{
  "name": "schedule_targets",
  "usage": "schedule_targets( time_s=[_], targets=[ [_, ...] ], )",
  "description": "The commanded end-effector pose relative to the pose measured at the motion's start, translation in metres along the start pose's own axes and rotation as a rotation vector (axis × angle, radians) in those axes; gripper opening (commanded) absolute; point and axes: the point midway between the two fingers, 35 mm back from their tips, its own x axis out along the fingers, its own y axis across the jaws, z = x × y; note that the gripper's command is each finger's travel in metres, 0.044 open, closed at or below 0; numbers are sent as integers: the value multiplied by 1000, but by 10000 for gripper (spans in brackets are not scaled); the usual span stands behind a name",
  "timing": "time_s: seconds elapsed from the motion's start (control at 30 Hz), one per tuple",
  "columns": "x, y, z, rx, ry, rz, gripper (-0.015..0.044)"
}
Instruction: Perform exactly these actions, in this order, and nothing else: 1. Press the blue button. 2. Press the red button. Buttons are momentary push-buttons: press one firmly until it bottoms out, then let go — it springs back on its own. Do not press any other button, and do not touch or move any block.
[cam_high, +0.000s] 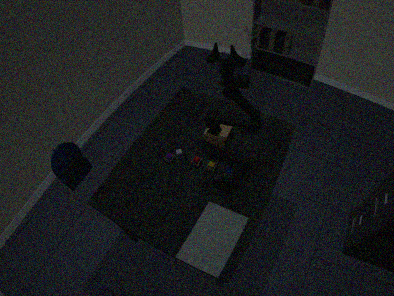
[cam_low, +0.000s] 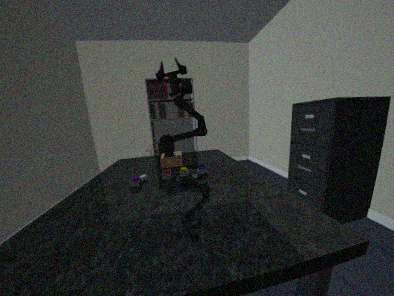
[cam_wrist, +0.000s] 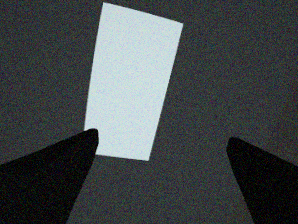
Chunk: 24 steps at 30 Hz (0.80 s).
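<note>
The bench (cam_low: 260, 235) is a dark slab filling most of the room's floor space, and the light is very low in all three views. The arm (cam_low: 192, 125) stands on a pale base block near the bench's far edge, folded and reared up so that the gripper (cam_low: 170, 67) points at the ceiling, well above everything on the bench. Its fingers (cam_low: 161, 70) stand wide apart with nothing between them; the wrist view shows only a bright ceiling panel (cam_wrist: 133, 79) in the gap.

The pale ceiling panel shows toward the near edge in the top view, well apart from the buttons.

Just in front of the arm's base, a short row of small things runs roughly parallel to the far edge. The blue button (cam_low: 202, 168) sits at the right-hand end of that row as the exterior view shows it, the yellow button (cam_low: 184, 171) beside it, then the red button (cam_low: 166, 173) nearly in line with the base. Further toward the left edge lie a purple piece (cam_low: 134, 179) and a white piece (cam_low: 143, 177); whether these are blocks or buttons cannot be told.

Neither press looks to have begun, so step one appears to be in hand. The next move likely calls for swinging the gripper over and down onto the blue button alone, with the fingers probably brought together first so that the yellow neighbour stays untouched.
</note>
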Motion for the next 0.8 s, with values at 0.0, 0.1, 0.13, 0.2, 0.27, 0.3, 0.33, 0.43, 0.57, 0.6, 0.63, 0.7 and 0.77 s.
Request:
schedule_targets(
  time_s=[0.0,0.1,0.13,0.2,0.27,0.3,0.33,0.43,0.57,0.6,0.63,0.7,0.77],
  targets=[
    [1,-3,0,4,4,-11,400],
    [10,-50,-10,66,66,-161,400],
    [12,-69,-17,92,100,-223,400],
    [12,-105,-35,141,175,-342,400],
    [8,-134,-57,184,254,-441,400],
    [3,-149,-70,207,304,-495,400],
    [-2,-162,-85,230,356,-547,400],
    [-26,-192,-134,294,533,-687,400],
    [-72,-207,-201,364,804,-833,400],
    [-84,-207,-217,377,873,-860,400],
    [-98,-205,-232,390,946,-885,400],
    [-129,-197,-261,413,1103,-925,400],
    [-161,-182,-287,430,1269,-951,400]
  ],
)
